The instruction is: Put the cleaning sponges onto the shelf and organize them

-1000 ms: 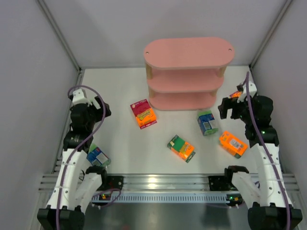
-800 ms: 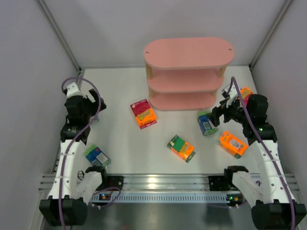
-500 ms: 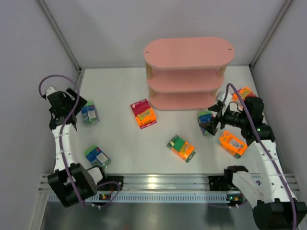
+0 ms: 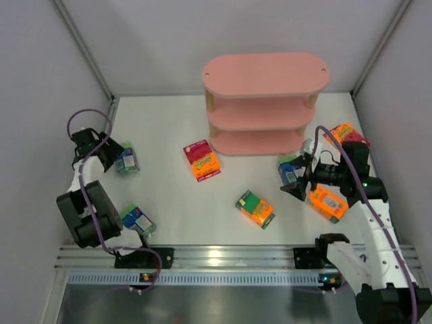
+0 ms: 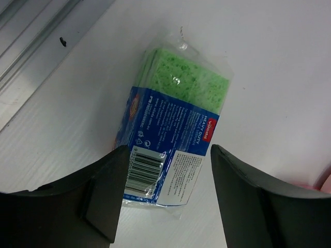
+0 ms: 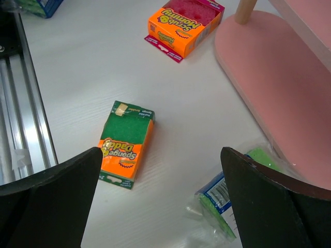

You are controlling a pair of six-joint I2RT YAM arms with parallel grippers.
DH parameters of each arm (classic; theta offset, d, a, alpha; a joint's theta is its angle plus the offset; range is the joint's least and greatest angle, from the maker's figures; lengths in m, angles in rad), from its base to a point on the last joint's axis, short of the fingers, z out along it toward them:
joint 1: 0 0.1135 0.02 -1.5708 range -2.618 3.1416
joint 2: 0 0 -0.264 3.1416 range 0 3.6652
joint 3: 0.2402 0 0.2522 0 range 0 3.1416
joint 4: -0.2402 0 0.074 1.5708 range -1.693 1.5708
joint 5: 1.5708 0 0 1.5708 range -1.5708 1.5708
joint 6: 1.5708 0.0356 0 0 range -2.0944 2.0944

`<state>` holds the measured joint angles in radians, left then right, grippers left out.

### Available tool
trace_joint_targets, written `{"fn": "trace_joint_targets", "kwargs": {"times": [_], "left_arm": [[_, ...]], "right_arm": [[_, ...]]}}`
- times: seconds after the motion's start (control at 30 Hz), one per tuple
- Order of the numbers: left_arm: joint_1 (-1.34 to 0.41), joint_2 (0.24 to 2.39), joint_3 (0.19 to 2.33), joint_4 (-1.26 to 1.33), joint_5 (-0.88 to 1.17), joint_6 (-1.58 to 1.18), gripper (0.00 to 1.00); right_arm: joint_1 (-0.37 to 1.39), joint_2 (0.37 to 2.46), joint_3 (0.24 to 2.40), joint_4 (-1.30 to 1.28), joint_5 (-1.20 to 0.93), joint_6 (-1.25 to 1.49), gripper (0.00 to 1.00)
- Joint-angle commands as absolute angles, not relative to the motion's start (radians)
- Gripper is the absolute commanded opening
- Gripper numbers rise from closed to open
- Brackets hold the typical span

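- Pink shelf (image 4: 265,74) stands at the far side of the tabletop (image 4: 162,121).
- Left pincer (image 5: 169,155): part open, fingers either side of a blue-green pack (image 5: 176,119) lying flat near the tabletop's left edge. Can't quite tell if the pads touch the wrap.
- Right pincer (image 6: 160,155): wide open, holding nothing, over the tabletop just beside a blue-white pack (image 6: 222,199) by the shelf's right end.
- Green-orange pack (image 4: 255,208) lies mid-tabletop. Orange-magenta pack (image 4: 202,160) lies near the shelf's left end.
- Orange pack (image 4: 329,202) lies beside the right arm.
- Far-right pack (image 4: 343,131) lies to the right of the shelf.
- Near-left pack (image 4: 138,219) lies by the left base.
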<state>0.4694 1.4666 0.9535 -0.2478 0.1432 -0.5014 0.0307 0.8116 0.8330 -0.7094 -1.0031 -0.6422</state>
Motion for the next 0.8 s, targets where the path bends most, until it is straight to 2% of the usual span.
{"fn": "trace_joint_targets", "kwargs": {"times": [0.0,0.1,0.33,0.43,0.57,0.6,0.67,0.7,0.77], "left_arm": [[0.477,1.526,0.979,-0.187,0.212,-0.424,0.69],[0.482,1.614,1.014,-0.215,0.259,-0.390,0.63],[0.485,1.675,1.000,-0.221,0.239,-0.342,0.63],[0.485,1.681,0.999,-0.221,0.276,-0.322,0.59],[0.485,1.683,0.989,-0.221,0.304,-0.314,0.41],[0.483,1.686,0.989,-0.219,0.323,-0.308,0.32],[0.485,1.690,0.989,-0.221,0.339,-0.308,0.23],[0.485,1.689,0.991,-0.219,0.363,-0.314,0.14],[0.485,1.684,0.994,-0.219,0.389,-0.324,0.07]], "right_arm": [[0.044,0.805,0.884,-0.762,-1.055,-0.738,0.99],[0.044,0.816,0.885,-0.784,-1.055,-0.764,1.00],[0.043,0.818,0.885,-0.796,-1.063,-0.773,0.99],[0.043,0.827,0.887,-0.798,-1.063,-0.773,1.00],[0.043,0.831,0.884,-0.795,-1.065,-0.775,1.00],[0.043,0.833,0.884,-0.795,-1.065,-0.775,1.00],[0.041,0.834,0.884,-0.795,-1.066,-0.772,1.00],[0.041,0.834,0.884,-0.795,-1.068,-0.772,1.00],[0.040,0.836,0.884,-0.795,-1.069,-0.770,0.99]]}}
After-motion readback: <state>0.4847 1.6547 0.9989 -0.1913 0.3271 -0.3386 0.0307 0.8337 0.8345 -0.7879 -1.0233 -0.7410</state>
